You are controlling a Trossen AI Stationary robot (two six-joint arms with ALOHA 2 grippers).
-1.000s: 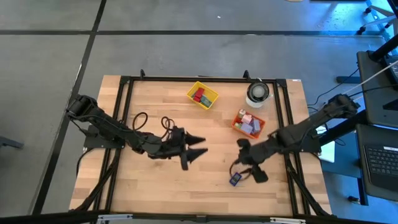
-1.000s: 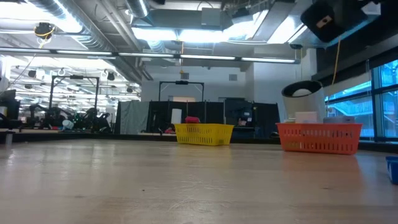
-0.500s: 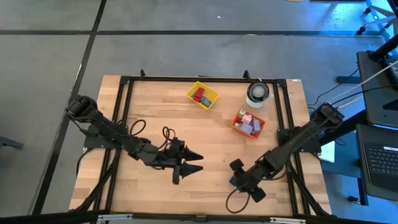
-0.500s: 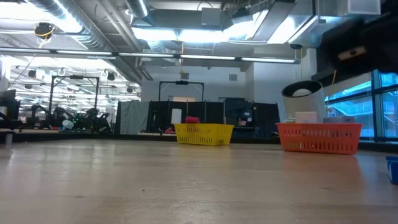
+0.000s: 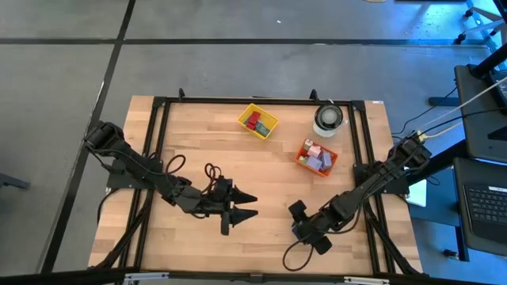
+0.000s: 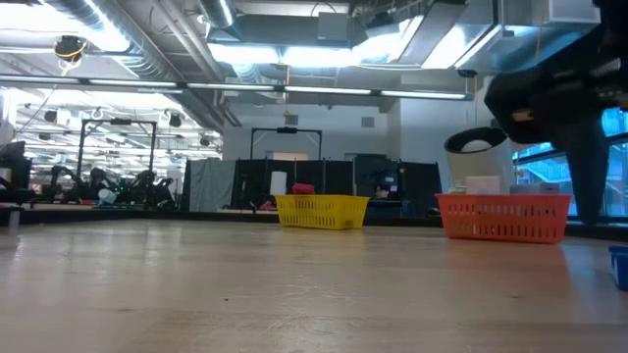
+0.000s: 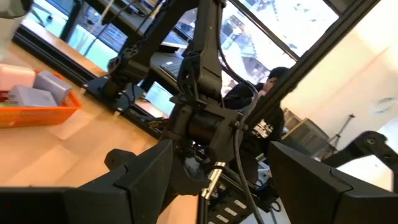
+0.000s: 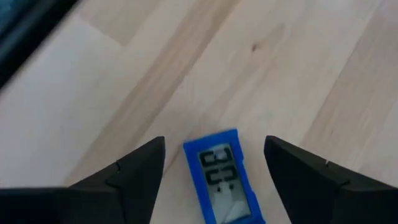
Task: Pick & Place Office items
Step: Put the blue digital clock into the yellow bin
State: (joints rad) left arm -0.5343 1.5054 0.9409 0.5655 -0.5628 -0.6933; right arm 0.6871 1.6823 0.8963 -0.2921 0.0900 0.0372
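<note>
A dark blue blocky piece [image 8: 221, 177] with a small display face lies flat on the wood near the table's near right; the low view shows its edge [image 6: 620, 265]. My right gripper [image 8: 214, 144] hangs over it, open, one finger on each side and clear of it. In the high view this gripper [image 5: 301, 226] covers the piece. My left gripper [image 5: 253, 206] is open near the table's middle, pointing right, holding nothing. Red and green pieces sit in the yellow bin [image 5: 257, 121]. Lavender, pink and white ones fill the orange bin [image 5: 317, 157].
A white round roll [image 5: 329, 119] stands at the far right corner beside the orange bin. Black cables loop on the table behind the left gripper [image 5: 210, 170] and under the right arm [image 5: 295, 257]. A black frame rail [image 5: 261, 100] runs along the table's edges.
My right gripper has moved toward the near edge and a little left, coming down over the dark blue piece, which has stayed where it lay. My left gripper has shifted slightly toward the near edge and stays open.
</note>
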